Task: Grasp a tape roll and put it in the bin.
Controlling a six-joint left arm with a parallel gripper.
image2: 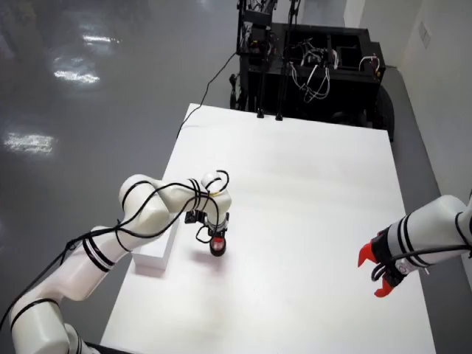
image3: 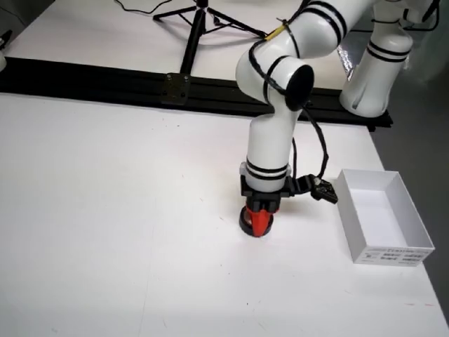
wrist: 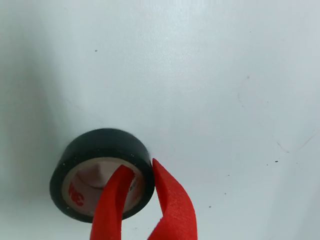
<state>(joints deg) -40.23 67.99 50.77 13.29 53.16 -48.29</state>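
Observation:
A black tape roll (wrist: 100,145) with a tan core lies flat on the white table (image3: 105,210). In the wrist view my red-fingered gripper (wrist: 141,167) straddles the roll's right wall. One finger is inside the core and the other is against the outer side, and both press the wall. From the side view the gripper (image3: 259,223) points straight down onto the roll (image3: 245,222), which rests on the table. The white open bin (image3: 351,210) stands to the right of it there, about an arm's width away, with nothing inside.
A second white arm with red fingers (image2: 380,273) hangs still at the table's right edge in the overhead view. A black rail (image3: 105,83) and tripod legs run along the table's far side. The arm's cable and a small black wrist camera sit between gripper and bin.

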